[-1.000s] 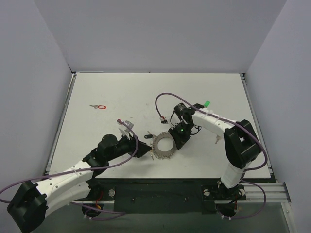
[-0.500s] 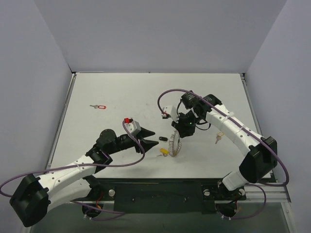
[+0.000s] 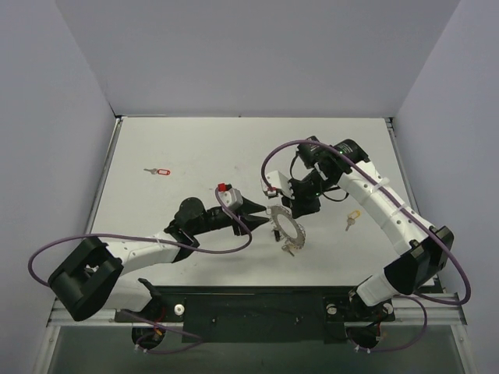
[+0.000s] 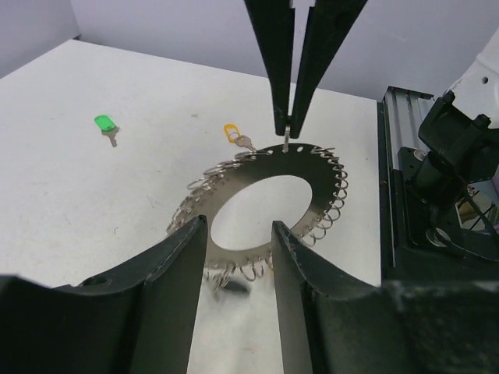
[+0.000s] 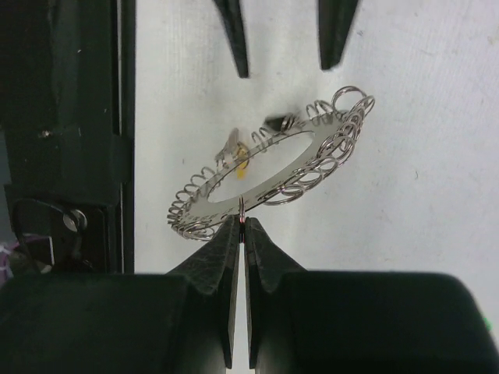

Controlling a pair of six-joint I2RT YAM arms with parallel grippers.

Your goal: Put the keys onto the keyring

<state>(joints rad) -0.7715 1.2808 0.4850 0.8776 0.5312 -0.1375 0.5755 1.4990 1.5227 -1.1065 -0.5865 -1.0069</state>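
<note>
The keyring (image 3: 288, 230), a silver hoop with small wire loops round its rim, hangs tilted above the table. My right gripper (image 5: 245, 226) is shut on one loop of its rim (image 4: 287, 142). My left gripper (image 4: 238, 238) is open, and its fingertips (image 4: 187, 249) stand just short of the ring's near rim with nothing between them. A yellow-headed key (image 5: 240, 165) and a dark grey key (image 5: 274, 121) sit at the ring; I cannot tell whether they are threaded on it. A red key (image 3: 161, 171), a yellow key (image 3: 352, 219) and a green key (image 4: 104, 125) lie loose on the table.
The table is white (image 3: 195, 148), with raised edges left and right. A metal rail (image 4: 405, 156) runs along its near edge by the arm bases. Purple cables loop from both arms above the table.
The right gripper lifted the keyring off the table and carried it slightly right, now tilted. The left arm swung right and further in towards the ring, its jaws a little narrower.
</note>
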